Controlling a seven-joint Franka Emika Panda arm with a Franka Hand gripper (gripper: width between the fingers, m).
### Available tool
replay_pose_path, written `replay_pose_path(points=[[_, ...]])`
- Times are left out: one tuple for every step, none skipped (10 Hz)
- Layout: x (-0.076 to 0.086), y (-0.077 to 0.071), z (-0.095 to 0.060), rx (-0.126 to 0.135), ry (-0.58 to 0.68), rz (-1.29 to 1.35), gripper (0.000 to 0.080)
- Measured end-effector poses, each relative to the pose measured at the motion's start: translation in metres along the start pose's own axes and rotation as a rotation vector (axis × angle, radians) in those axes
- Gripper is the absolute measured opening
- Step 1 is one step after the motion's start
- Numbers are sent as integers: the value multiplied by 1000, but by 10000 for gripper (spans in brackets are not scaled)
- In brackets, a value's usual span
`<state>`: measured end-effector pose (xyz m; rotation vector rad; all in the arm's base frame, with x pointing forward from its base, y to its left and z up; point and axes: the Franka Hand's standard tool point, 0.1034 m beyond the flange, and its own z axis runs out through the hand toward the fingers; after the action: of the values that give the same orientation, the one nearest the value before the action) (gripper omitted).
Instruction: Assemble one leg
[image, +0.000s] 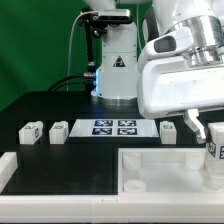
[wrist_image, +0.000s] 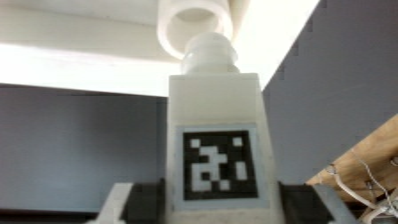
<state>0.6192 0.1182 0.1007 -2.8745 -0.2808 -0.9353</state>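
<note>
Clearly, the leg (wrist_image: 215, 110) stood upright between the fingers (wrist_image: 125, 203) of the end effector (wrist_image: 205, 205), which was closed on its upper part, the tag facing the wrist camera. On the exterior view's right it was over the white tray (image: 60, 172). Three other legs (image: 30, 131) lay on the dark worktop (image: 60, 108) beside the marker board (image: 112, 127).

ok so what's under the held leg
A corner of the white tray lies below the leg; in the wrist view a round white ring sits at its tip. Whether the tip touches it is covered.
</note>
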Motion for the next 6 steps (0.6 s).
replay_pose_path(points=[[-2,1,1,-1,-3,1,291],[-6,3,4,-2,-6,4,291],[-8,3,6,-2,-10,5,291],[-11,4,8,-3,-14,6,291],[-15,5,10,-3,-24,8,291],[-16,6,11,-3,-26,8,291]])
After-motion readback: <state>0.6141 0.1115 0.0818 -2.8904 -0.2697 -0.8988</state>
